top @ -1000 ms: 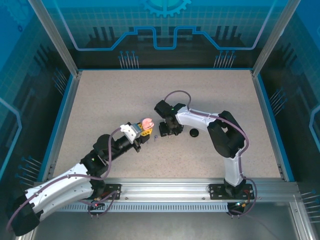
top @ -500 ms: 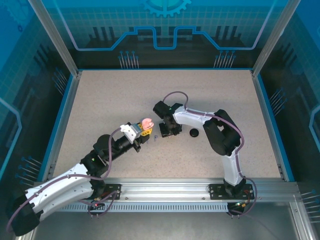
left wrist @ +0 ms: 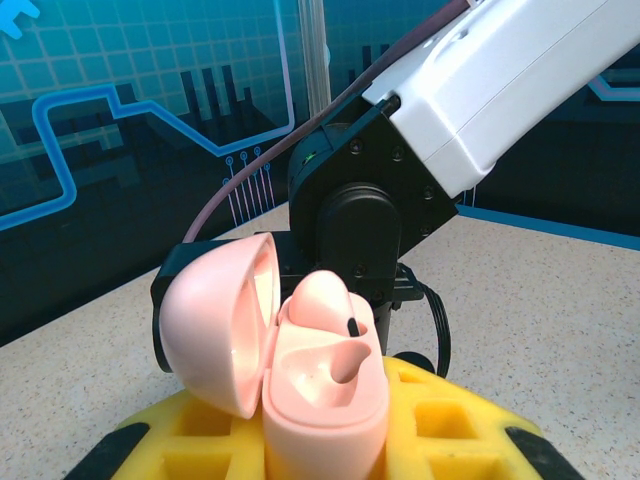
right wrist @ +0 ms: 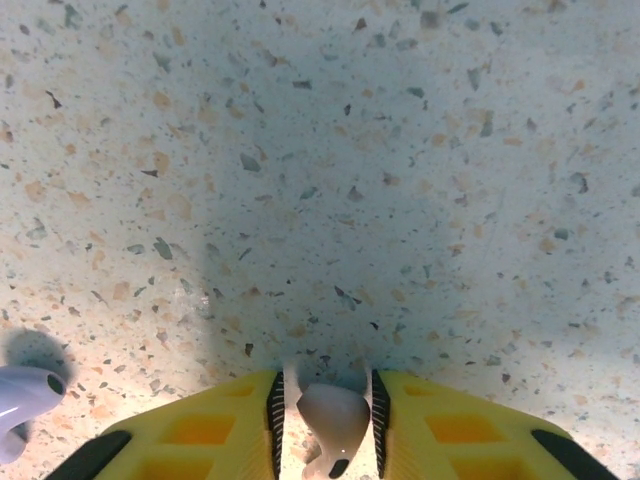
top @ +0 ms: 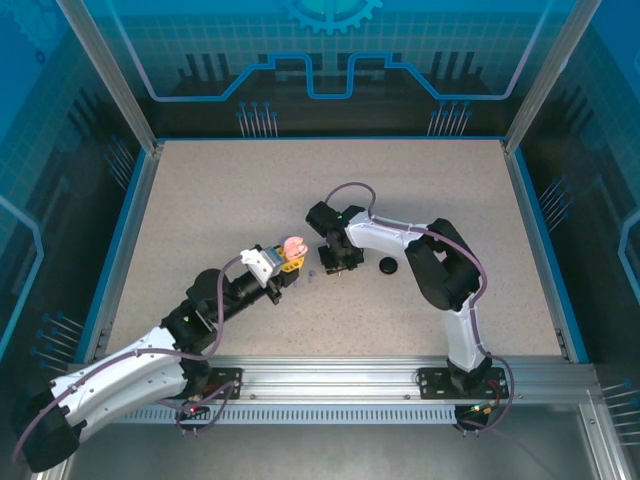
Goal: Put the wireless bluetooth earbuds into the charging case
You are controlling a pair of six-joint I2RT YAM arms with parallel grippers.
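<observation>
**Table** point(top: 200, 190): speckled surface lying below both sets of jaws.

**Right arm** point(left wrist: 500, 70): stands directly ahead of the left jaws.

**Left gripper** point(top: 288, 260): jaws narrowed onto the base of the pink charging case point(left wrist: 325, 400), which sits upright between them. Its lid point(left wrist: 215, 335) is swung open to one side, above the jaws. One pink bud point(left wrist: 325, 295) appears to be seated in the far well. The near well looks vacant.

**Right gripper** point(top: 335, 264): jaws closing on a pale pink earbud point(right wrist: 330, 415), which is between their tips but not yet pinched.

**Black case** point(top: 388, 265): rests on the table beside the right jaws, outside them.

**Lilac earbud** point(right wrist: 20, 400): lies loose on the table off to one side of the right jaws, apart from them.

**Handling (judged):** the bud is probably very light, hard, smooth and rounded, so it may twist or squirt from the pads. A gentle grip across the head seems best, leaving the stem free to enter the well.
</observation>
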